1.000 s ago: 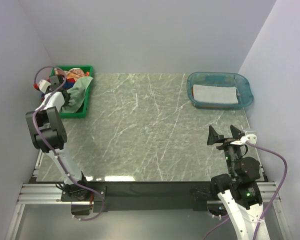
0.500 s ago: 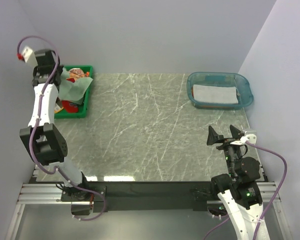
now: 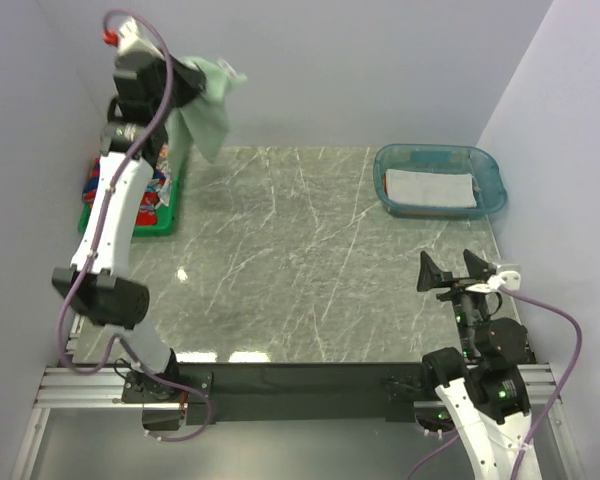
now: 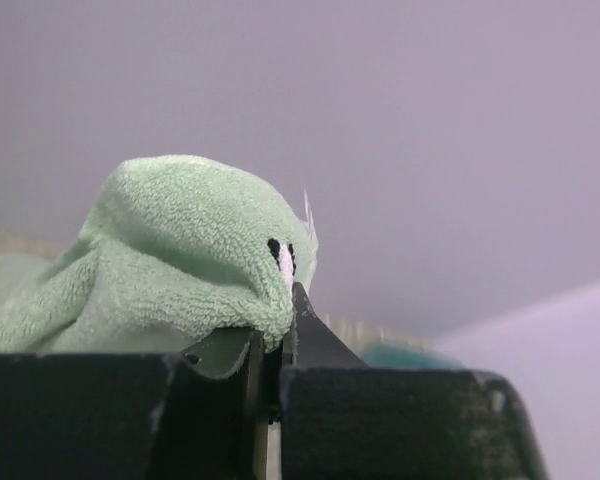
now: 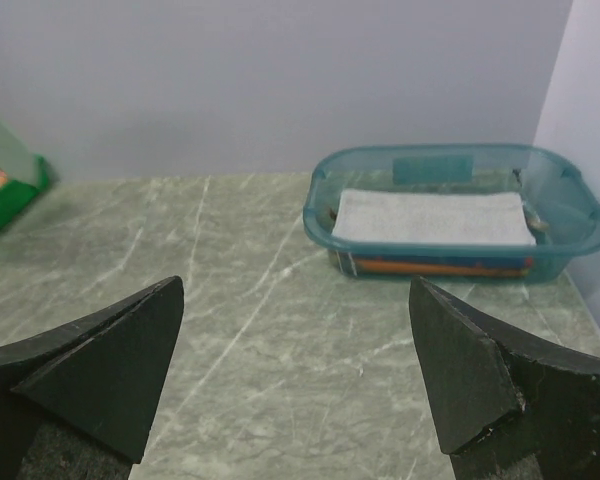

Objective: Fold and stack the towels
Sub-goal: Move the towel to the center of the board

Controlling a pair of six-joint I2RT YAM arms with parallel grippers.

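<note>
My left gripper [image 3: 202, 82] is raised high above the back left of the table and is shut on the sage green towel [image 3: 212, 118], which hangs down from it. In the left wrist view the green towel [image 4: 170, 270] bulges over the closed jaws [image 4: 278, 340]. More towels, red with blue lettering [image 3: 140, 190], lie in the green tray [image 3: 130, 225]. A folded whitish towel [image 3: 430, 187] lies on top in the blue tub [image 3: 492, 178], also seen from the right wrist [image 5: 435, 217]. My right gripper [image 3: 450, 272] is open and empty near the front right.
The green tray stands at the back left edge, the clear blue tub [image 5: 460, 265] at the back right. The marble table top [image 3: 300, 250] lies between them. Walls close in on the left, back and right.
My left arm has lifted from the green tray high up and to the right, pulling the sage green towel out with it. The right arm has barely moved.
</note>
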